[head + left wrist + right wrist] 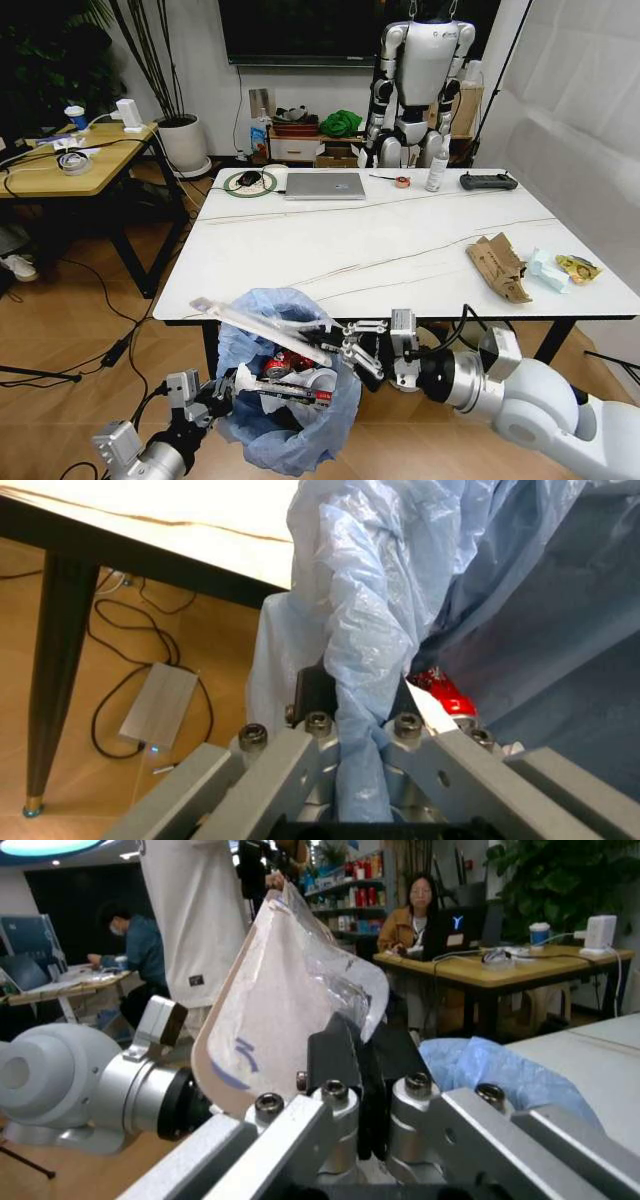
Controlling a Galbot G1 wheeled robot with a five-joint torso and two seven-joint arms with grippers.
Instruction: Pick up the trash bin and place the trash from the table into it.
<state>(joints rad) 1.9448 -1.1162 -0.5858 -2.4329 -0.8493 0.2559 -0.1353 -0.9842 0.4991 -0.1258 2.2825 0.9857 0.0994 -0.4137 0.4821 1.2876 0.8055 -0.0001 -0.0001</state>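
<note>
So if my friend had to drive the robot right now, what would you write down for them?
Left gripper: shut on the blue bag of the trash bin, holding it below the near edge of the table.
Right gripper: shut on the clear plastic packaging, which lies across the bin's mouth and has not been let go.
Done: a red can and white wrappers are already in the bin.
Left: drop the packaging in, then fetch the torn brown cardboard, the pale crumpled wrapper and the small yellow wrapper from the table's right side.
</note>
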